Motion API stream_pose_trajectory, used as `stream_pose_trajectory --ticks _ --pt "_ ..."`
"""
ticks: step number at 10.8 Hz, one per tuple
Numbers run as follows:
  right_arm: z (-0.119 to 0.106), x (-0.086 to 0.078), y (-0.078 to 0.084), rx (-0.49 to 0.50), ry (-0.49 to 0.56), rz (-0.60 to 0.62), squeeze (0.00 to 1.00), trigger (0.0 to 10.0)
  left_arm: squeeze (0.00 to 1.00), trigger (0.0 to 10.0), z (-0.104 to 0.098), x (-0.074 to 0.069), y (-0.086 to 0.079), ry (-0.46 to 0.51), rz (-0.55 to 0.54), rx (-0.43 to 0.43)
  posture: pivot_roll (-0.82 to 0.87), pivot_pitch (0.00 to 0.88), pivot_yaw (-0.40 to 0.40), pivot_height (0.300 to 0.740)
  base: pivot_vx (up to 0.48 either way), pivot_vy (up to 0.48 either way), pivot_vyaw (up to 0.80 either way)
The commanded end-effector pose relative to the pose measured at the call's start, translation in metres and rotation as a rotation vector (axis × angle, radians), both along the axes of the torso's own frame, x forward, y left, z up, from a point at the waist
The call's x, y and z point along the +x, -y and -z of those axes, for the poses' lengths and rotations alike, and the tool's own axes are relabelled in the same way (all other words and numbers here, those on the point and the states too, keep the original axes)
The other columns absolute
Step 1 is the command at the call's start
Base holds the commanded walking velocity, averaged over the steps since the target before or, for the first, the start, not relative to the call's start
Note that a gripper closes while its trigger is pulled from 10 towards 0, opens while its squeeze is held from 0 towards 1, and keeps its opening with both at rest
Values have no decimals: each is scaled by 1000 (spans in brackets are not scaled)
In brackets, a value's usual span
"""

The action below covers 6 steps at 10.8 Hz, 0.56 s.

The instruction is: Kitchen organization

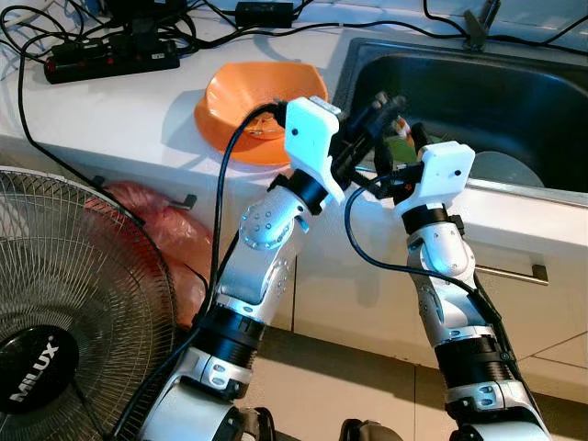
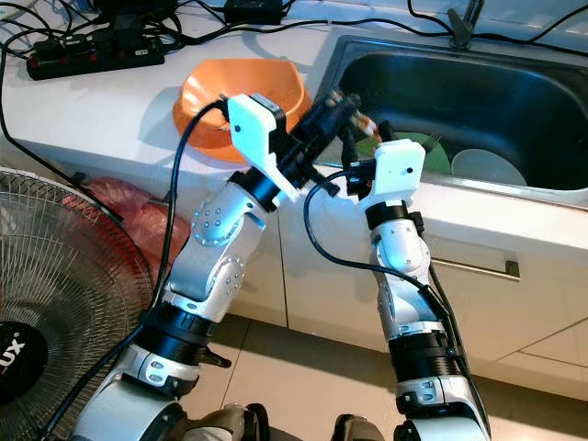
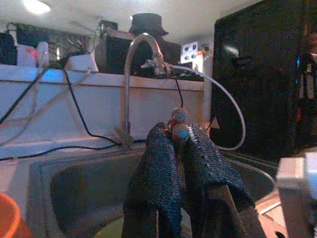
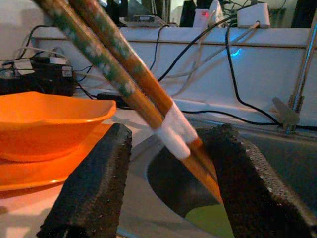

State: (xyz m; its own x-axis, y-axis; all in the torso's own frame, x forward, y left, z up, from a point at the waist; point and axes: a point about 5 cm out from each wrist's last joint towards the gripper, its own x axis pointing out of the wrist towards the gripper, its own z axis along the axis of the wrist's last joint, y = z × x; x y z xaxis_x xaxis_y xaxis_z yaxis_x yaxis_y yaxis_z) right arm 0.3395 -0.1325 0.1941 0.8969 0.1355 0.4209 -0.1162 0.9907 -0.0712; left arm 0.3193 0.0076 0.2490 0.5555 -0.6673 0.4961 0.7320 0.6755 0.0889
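Note:
A pair of orange-brown chopsticks (image 4: 148, 101) with green markings and a white band is held over the front left corner of the steel sink (image 1: 514, 101). My left gripper (image 3: 178, 130) is shut on their ends, above the sink rim beside the orange bowl (image 1: 262, 110). My right gripper (image 4: 171, 133) sits just below and to the right of it, open. The chopsticks pass slanting between its two black pads (image 4: 94, 183) and lie close to one of them. In the left eye view the two grippers (image 1: 384, 106) (image 1: 386, 173) meet above the front left corner of the sink.
A green dish (image 1: 400, 147) and a white plate (image 1: 501, 170) lie in the sink. A power strip (image 1: 110, 60) with cables lies on the counter at the back left. A floor fan (image 1: 64, 312) and a red bag (image 1: 156, 230) stand low on the left. The faucet (image 3: 141, 42) rises behind the sink.

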Motion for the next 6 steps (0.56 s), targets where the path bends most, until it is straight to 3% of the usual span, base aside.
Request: stream_pose_trajectory --ticks 1,6 --pt "-7 3 1 0 21 14 0 10000 0 10000 4 -6 9 -13 48 16 -11 125 58 740 0 0 0" --pt "-6 6 11 20 14 85 0 10000 0 10000 5 -7 9 -13 53 31 -9 120 59 740 0 0 0"
